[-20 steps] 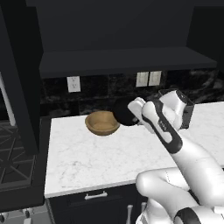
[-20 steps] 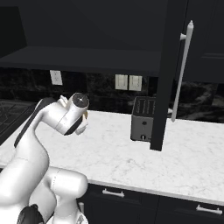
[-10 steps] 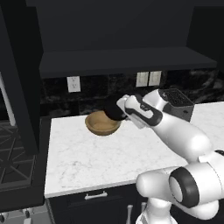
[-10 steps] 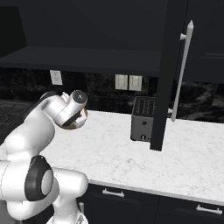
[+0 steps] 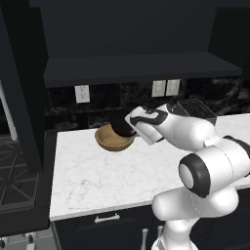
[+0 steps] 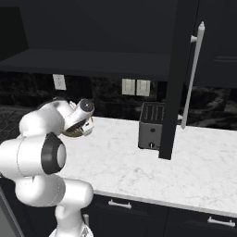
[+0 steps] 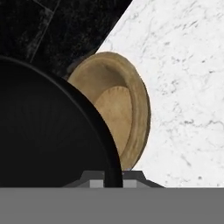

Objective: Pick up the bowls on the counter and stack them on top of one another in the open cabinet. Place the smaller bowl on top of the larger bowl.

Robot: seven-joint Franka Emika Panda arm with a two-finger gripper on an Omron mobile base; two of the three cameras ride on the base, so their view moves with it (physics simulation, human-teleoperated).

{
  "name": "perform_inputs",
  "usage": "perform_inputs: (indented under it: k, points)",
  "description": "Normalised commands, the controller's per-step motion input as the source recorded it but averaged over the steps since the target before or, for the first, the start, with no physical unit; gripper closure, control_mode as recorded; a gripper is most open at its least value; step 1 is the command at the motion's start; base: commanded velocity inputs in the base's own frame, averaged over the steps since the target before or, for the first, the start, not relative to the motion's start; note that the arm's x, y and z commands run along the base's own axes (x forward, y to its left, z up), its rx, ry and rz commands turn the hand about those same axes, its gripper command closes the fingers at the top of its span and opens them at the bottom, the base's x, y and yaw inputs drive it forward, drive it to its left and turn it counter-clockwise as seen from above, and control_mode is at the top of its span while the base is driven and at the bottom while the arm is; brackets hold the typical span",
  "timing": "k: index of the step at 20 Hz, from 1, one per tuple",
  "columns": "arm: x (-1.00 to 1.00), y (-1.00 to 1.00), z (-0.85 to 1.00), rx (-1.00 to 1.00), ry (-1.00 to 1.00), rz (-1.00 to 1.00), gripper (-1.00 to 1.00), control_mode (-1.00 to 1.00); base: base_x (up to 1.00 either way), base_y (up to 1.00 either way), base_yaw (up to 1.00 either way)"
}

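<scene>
While the gripper [image 5: 128, 126] is clamped on the smaller bowl [image 7: 48, 131], it's held right over the larger bowl [image 5: 114, 138].

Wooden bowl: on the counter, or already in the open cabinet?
On the counter. The wooden bowl sits on the marble counter, below the cabinet shelf.

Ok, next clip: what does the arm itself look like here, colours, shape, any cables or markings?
The arm is glossy white with bulky rounded links and dark grey to black joint rings and discs, seen also in the right base view. The hand ends in a white block with a dark panel. No cables or markings show. The gripper has small dark fingertips.
</scene>
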Motion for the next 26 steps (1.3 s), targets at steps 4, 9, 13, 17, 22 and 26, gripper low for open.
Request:
perform_inputs:
  k: [4,9,13,17,22,26]
  points:
    - [0.31,0.16,-0.45,-0.03,0.0,0.0,1.0,-1.0,0.0,0.0,0.0]
    - [0.41,0.1,-0.31,-0.01,0.0,0.0,1.0,-1.0,0.0,0.0,0.0]
    - [0.39,0.04,-0.33,0.0,0.0,0.0,1.0,-1.0,0.0,0.0,0.0]
    - [0.36,0.01,-0.39,0.0,0.0,0.0,1.0,-1.0,0.0,0.0,0.0]
    - [0.3,0.04,-0.3,0.0,0.0,0.0,1.0,-1.0,0.0,0.0,0.0]
    - [0.02,0.1,-0.2,-0.01,0.0,0.0,-1.0,-1.0,0.0,0.0,0.0]
